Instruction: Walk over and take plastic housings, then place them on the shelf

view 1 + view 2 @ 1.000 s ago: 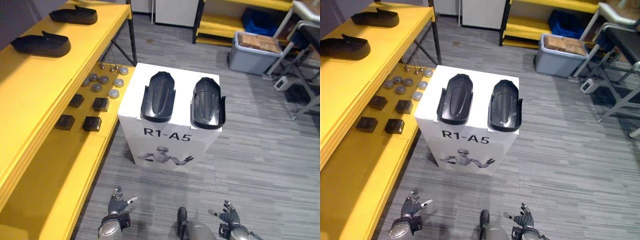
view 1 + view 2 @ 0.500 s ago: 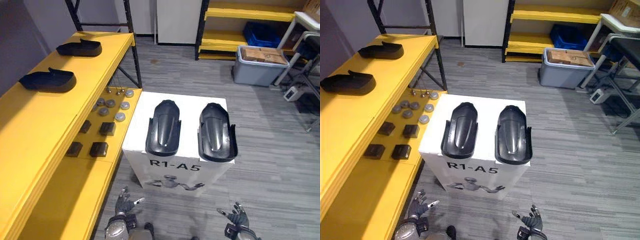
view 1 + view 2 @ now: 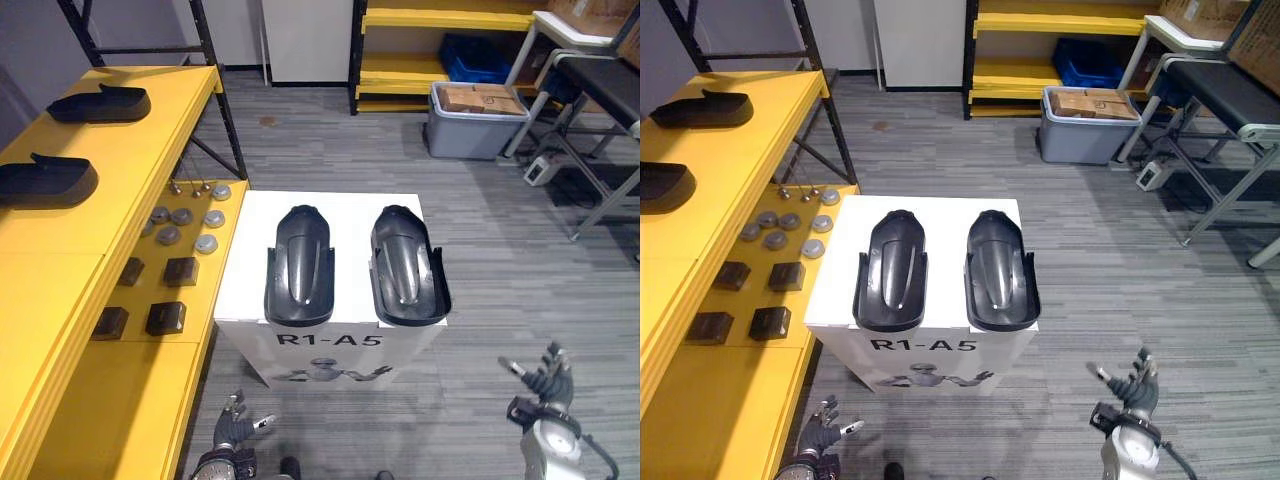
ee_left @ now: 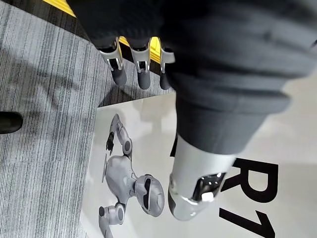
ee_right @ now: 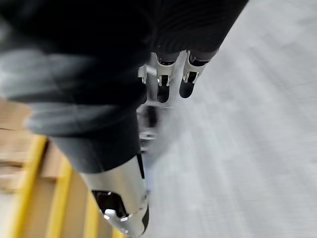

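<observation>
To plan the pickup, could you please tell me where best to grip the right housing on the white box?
Probably its wide near end, from the front: the right housing lies lengthwise on the white box, that end at the front edge nearest the right hand, with raised side rims to pinch.

Atop white cardboard box (image 3: 352, 240): left black plastic housing (image 3: 304, 265) just beside right black plastic housing (image 3: 407, 265). Left of box, yellow metal shelf (image 3: 60, 260).

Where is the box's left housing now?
In the left eye view, the left housing lies atop the white box, beside the second housing on its right; the yellow shelf stands to the left.
</observation>
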Robot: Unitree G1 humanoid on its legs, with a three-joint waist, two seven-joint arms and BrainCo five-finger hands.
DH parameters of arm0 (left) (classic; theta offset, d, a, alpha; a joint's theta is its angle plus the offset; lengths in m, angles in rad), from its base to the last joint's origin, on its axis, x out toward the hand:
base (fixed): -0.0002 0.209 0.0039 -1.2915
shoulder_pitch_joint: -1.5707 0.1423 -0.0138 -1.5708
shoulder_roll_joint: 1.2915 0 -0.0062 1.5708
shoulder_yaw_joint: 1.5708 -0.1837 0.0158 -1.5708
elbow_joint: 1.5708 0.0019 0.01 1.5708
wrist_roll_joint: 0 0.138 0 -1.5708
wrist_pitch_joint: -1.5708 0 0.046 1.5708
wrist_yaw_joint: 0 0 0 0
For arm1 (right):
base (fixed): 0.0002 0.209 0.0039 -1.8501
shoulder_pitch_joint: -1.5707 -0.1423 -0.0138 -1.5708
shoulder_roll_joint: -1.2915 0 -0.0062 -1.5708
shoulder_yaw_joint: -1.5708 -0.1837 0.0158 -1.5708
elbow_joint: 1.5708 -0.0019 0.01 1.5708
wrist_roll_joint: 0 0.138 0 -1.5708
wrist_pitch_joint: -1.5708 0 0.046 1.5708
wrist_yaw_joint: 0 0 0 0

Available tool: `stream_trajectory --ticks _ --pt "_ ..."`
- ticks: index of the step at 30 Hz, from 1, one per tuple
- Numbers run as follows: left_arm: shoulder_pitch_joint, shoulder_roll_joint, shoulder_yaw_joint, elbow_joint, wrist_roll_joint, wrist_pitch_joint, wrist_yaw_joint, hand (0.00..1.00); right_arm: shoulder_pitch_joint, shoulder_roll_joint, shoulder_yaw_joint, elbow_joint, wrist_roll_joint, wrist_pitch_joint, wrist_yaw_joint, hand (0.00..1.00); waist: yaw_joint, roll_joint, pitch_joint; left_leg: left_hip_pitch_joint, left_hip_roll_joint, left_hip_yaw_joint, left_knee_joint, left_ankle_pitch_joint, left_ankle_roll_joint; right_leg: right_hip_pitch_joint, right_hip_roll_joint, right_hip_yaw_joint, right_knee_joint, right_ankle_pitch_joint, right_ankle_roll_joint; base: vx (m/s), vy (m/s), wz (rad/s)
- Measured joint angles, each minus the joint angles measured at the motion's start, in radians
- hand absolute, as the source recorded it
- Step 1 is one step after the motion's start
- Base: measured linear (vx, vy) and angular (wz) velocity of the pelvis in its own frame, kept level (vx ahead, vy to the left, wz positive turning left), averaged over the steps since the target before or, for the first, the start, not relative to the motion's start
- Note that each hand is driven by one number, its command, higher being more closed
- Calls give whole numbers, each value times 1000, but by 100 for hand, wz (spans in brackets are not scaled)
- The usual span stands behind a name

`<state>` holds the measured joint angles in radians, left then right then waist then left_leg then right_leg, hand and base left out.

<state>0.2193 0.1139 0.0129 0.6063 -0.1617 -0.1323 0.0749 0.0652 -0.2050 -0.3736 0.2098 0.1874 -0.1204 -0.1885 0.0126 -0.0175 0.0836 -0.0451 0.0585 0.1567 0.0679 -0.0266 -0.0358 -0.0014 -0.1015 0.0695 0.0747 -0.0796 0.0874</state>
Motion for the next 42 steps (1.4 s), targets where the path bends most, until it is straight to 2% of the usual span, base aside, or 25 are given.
stream_trajectory --ticks 2,7,14,22,28,32,35,36,39,42 --pt "4 0 -2 0 0 -1 -1 0 -32 -5 35 -61 -30 -7 0 0 0 -1 -3 5 1 -1 -4 0 1 2 2 1 2 2 -1 21 4 -1" --pt "24 -1 -22 1 0 -3 -8 0 -84 -20 126 -74 -81 -11 6 0 4 0 -8 13 0 -4 -28 16 4 0 3 0 3 10 -3 -5 1 2" --pt "32 -5 -44 1 8 -3 -22 0 -160 -19 200 4 -171 -7 2 0 6 0 -8 39 -13 -40 -138 95 6 -6 2 -21 2 13 -4 -39 0 14" --pt "38 -8 -52 2 8 -3 -20 0 -202 -15 201 128 -275 62 -45 0 12 1 -6 31 -15 -80 -159 122 1 1 0 -53 -12 12 -3 -58 -1 13" --pt "50 -18 -72 2 8 0 -15 0 -278 14 189 248 -298 101 -97 0 15 7 0 25 -16 -88 -159 124 2 4 0 -59 -23 13 -3 5 3 4" --pt "49 -20 -79 2 7 0 -16 0 -327 14 187 353 -285 101 -87 0 17 7 6 24 -17 -95 -159 124 2 14 0 -68 -33 13 -4 43 0 7" --pt "49 -20 -80 2 7 0 -17 0 -374 5 189 420 -229 98 -53 0 16 6 14 25 -17 -102 -159 124 2 25 0 -79 -41 13 -4 38 -5 8" --pt "47 -20 -86 2 7 0 -19 0 -394 -1 189 448 -215 97 -32 100 16 7 19 28 -17 -102 -159 123 1 29 -1 -80 -45 13 -4 0 0 0" --pt "44 -18 -97 2 7 0 -23 0 -423 -26 210 505 -181 91 16 100 18 8 21 31 -17 -101 -160 120 -4 35 0 -81 -50 13 -5 0 0 0" --pt "34 -17 -100 2 7 1 -33 0 -435 -44 220 532 -120 78 30 100 18 8 27 32 -16 -99 -160 119 -6 36 1 -80 -50 12 -5 0 0 0"
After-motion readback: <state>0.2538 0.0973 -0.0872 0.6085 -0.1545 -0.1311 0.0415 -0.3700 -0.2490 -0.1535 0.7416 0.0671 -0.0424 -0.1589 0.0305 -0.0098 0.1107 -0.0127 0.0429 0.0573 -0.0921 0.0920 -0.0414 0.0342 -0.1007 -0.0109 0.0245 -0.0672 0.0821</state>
